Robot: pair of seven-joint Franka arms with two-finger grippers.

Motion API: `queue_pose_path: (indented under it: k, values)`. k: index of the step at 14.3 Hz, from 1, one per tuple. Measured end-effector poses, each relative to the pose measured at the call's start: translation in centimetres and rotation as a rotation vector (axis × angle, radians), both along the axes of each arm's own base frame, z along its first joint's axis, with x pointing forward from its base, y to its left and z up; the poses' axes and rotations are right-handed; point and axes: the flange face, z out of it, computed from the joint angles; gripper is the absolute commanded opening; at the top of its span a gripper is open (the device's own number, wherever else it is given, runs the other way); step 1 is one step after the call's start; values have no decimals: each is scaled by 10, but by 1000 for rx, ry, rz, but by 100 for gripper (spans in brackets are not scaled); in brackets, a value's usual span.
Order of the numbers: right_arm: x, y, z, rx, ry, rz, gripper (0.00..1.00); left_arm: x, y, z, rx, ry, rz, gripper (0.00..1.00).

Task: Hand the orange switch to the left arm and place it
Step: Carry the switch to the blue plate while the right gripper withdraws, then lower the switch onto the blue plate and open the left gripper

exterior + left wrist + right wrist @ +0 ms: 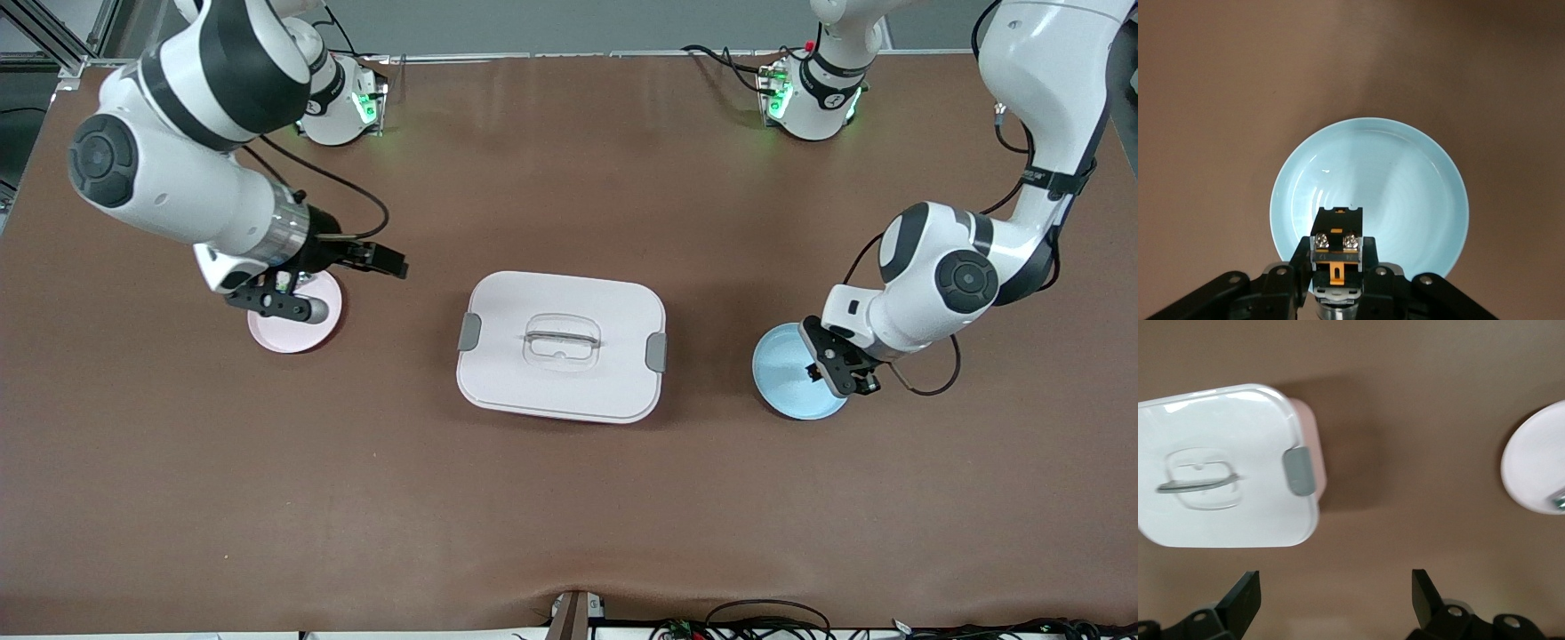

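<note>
While the left gripper [1335,267] pinches the orange switch [1336,247] over the blue plate [1418,173], the right gripper [1335,597], fingers spread, moves back high over the table between the box and the pink plate [276,336]; next comes setting the switch down on the blue plate.

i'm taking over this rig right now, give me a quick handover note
Left claw: shut on the orange switch, held over the blue plate at the left arm's end of the table.
Right claw: open, holding nothing, high over the table between the box and the pink plate.
The box sits between the two plates, lid on.
Done: switch gripped by the left arm.
Left: lower it onto the blue plate and let go.
</note>
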Motion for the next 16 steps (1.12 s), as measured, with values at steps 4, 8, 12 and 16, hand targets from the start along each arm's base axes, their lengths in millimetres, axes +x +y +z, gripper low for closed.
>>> queue_pose_path:
  k: [4,8,12,16]
  values:
    - [-2,-31,4,-52,-43,114,100,-1,-6,-26,24,-6,-113,0]
    - [1,-80,12,-53,-73,153,100,-5,-13,-46,31,3,-160,0]
    - [2,-125,9,-54,-62,115,100,-11,-23,-62,21,28,-178,41]
    - [2,-161,7,-86,-59,123,100,-9,-22,-61,24,23,-179,100]
